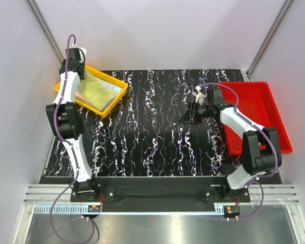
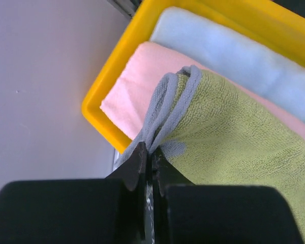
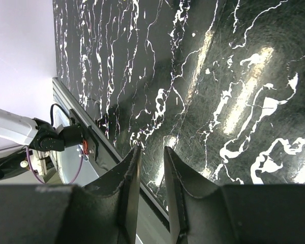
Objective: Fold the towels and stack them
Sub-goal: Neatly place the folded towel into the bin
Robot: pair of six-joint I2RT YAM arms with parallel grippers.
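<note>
The towels (image 1: 97, 90) lie in the yellow tray (image 2: 99, 114) at the table's (image 1: 142, 132) far left corner; the yellow-green towel (image 2: 234, 137), edged in grey, lies on top of the pink towel (image 2: 132, 86), and the light blue towel (image 2: 229, 46) lies beside the pink one against the tray wall; the left gripper (image 2: 151, 152) has its jaws pressed together on the grey-trimmed corner of the yellow-green towel; the right gripper (image 3: 150, 152) hangs over the bare table a little right of the middle, some way left of the red tray (image 1: 254, 117), its jaws a narrow gap apart with nothing between them.
</note>
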